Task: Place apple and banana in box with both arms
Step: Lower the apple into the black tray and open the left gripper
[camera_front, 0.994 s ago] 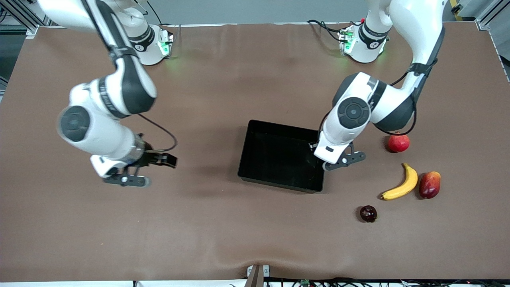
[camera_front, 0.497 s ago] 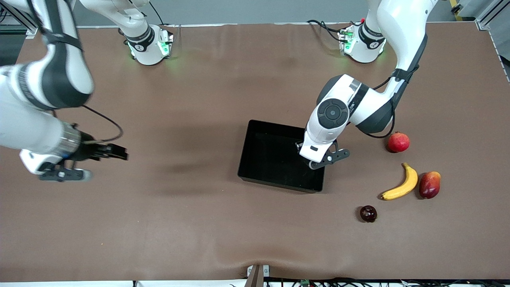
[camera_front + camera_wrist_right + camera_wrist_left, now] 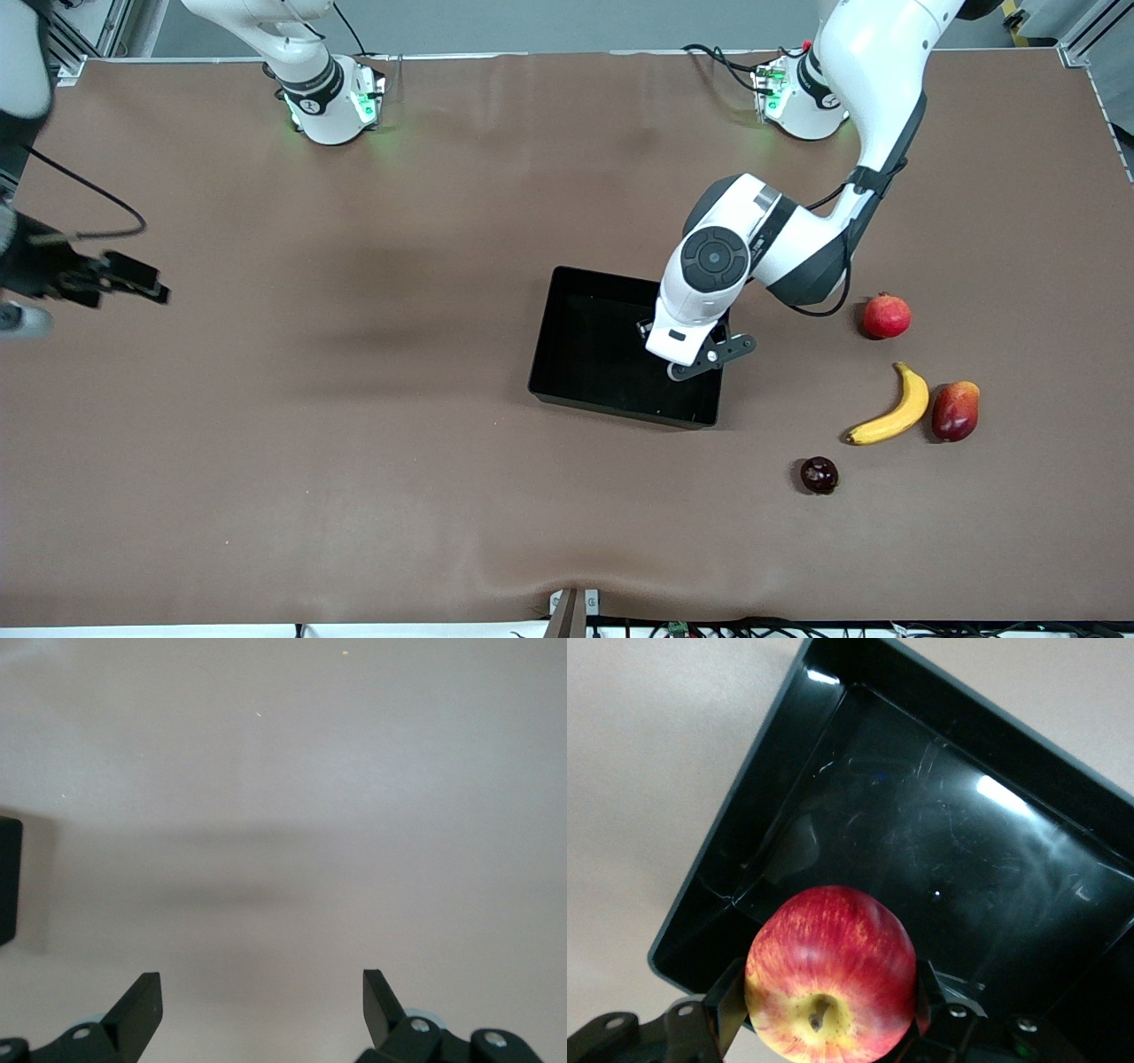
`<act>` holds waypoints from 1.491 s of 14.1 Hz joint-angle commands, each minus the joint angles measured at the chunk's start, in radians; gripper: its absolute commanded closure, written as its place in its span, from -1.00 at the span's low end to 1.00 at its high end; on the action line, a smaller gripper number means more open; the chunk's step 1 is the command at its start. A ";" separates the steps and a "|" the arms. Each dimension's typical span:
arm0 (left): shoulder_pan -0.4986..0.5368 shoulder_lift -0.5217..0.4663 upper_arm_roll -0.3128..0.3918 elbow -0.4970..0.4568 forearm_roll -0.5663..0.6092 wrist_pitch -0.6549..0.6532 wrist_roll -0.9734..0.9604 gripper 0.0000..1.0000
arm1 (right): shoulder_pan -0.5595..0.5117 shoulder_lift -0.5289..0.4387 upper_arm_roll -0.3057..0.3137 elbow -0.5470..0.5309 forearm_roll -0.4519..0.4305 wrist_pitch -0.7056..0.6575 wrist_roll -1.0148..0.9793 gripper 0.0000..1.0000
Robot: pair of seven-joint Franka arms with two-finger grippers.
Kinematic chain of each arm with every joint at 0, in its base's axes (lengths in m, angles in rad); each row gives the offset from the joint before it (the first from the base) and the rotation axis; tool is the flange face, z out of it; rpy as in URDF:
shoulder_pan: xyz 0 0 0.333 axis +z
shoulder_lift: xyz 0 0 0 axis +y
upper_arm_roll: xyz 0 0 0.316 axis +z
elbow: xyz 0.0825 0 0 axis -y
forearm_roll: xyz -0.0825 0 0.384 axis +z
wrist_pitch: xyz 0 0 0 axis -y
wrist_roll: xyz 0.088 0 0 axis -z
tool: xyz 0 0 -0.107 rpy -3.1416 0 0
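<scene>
Fingers of your right gripper (image 3: 261, 1014) stand wide apart over bare table (image 3: 354, 425), well off from the box (image 3: 567, 372) toward the right arm's end. Your left gripper (image 3: 700, 359) hangs over the box, clamped on the apple (image 3: 831, 970). Your banana (image 3: 890, 408) lies on the table toward the left arm's end from the box.

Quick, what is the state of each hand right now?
Left hand: closed on the apple, over the box.
Right hand: open, holding nothing, over bare table.

box (image 3: 585, 354) floor bare under left gripper (image 3: 824, 1028) w/ apple (image 3: 830, 970)
</scene>
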State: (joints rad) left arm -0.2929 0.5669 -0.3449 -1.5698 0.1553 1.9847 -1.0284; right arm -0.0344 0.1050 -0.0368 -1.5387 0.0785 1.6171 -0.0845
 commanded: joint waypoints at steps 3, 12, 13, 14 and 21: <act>-0.009 0.070 0.012 0.033 0.027 0.063 -0.010 1.00 | -0.033 -0.106 0.014 -0.037 -0.034 -0.106 0.015 -1.00; -0.008 0.171 0.012 0.033 0.101 0.106 -0.002 1.00 | 0.005 -0.179 0.009 -0.037 -0.092 -0.177 0.074 -1.00; -0.008 0.175 0.012 0.031 0.101 0.106 -0.002 1.00 | 0.004 -0.180 0.008 -0.035 -0.092 -0.184 0.077 -1.00; -0.008 0.183 0.012 0.033 0.102 0.106 -0.002 1.00 | 0.004 -0.182 0.008 -0.035 -0.092 -0.189 0.086 -1.00; -0.003 0.169 0.014 0.088 0.104 0.099 0.019 -1.00 | 0.002 -0.180 0.008 -0.027 -0.080 -0.165 0.140 -1.00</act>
State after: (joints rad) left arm -0.2909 0.7453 -0.3348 -1.5269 0.2365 2.0976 -1.0084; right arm -0.0354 -0.0469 -0.0308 -1.5451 0.0079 1.4363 0.0312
